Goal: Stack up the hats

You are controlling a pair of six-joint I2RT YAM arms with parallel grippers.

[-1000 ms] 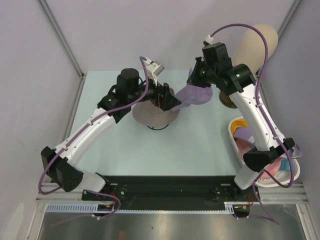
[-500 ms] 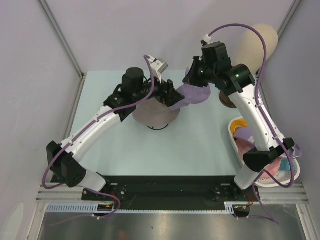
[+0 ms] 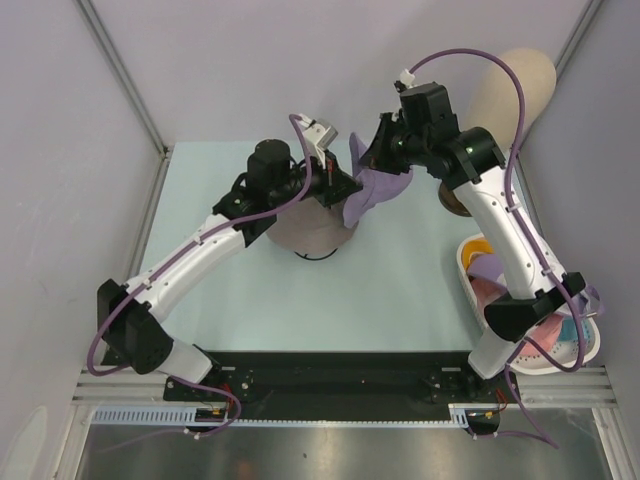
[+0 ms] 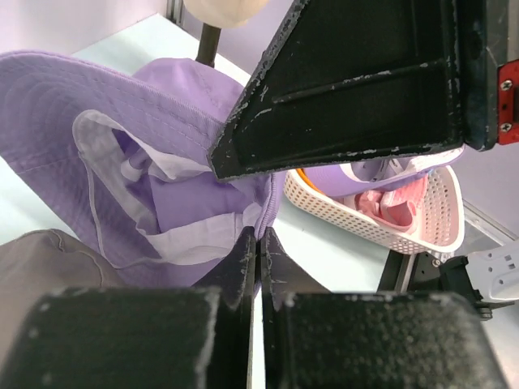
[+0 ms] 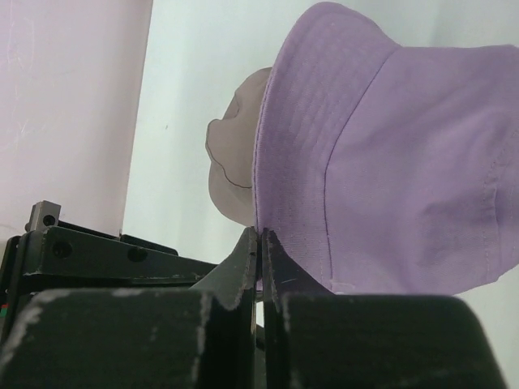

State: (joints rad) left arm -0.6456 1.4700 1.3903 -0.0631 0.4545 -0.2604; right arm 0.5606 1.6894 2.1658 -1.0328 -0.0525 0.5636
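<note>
A lavender hat point(image 3: 377, 187) hangs in the air between my two arms, above the back of the table. My left gripper point(image 3: 345, 193) is shut on one edge of its brim point(image 4: 272, 212), with the hat's pale inside facing that camera. My right gripper point(image 3: 380, 160) is shut on the brim's other side point(image 5: 268, 203). Under and to the left sits a greyish-mauve hat point(image 3: 300, 230), raised above the table, also seen in the right wrist view point(image 5: 235, 162). A pink hat point(image 3: 497, 296), an orange hat point(image 3: 478, 244) and a teal one point(image 3: 572, 330) lie in the basket.
The white perforated basket point(image 3: 466, 266) stands at the right edge of the table beside the right arm's base. A beige mannequin head point(image 3: 512, 85) on a dark stand is at the back right corner. Grey walls close in the table on three sides.
My left gripper has moved right and shut on the lavender hat's brim. The right gripper has drawn the hat to the left, so it hangs more upright.
</note>
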